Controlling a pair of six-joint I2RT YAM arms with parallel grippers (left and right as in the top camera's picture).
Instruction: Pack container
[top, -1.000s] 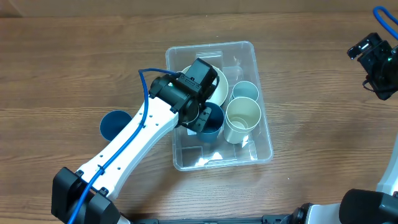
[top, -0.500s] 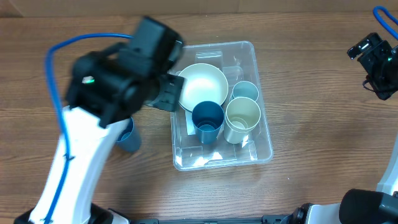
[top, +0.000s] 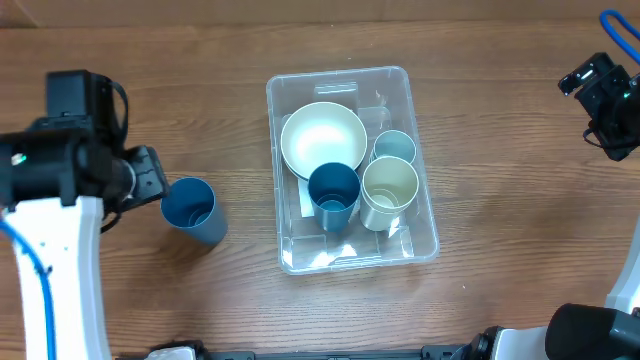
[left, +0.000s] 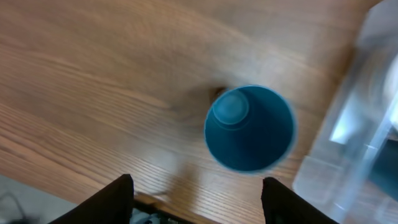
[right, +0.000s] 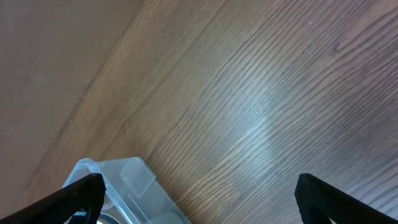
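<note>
- left gripper (left: 198, 188): fingers spread wide, holding nothing. It hangs over the bare table (top: 500, 300), with the blue cup (top: 190, 208) ahead of the fingertips, not between them.
- blue cup: upright, mouth up, alone on the wood between the left gripper and the container (top: 340, 250), apart from both. Hazard: an off-centre descent would likely land a finger on the rim and tip or skid it. A hard squeeze may buckle the wall.
- container: clear bin, mid-table. It holds a white bowl (top: 323, 140), dark blue cup (top: 333, 192), cream cup (top: 390, 190) and pale blue cup (top: 394, 148). Hazard: open floor is mostly the near strip. A cup set on the bowl's rim would lean, and one carried low could catch the wall and shove the bin.
- right gripper (right: 199, 186): fingers spread, empty, far right, well apart from the bin.
</note>
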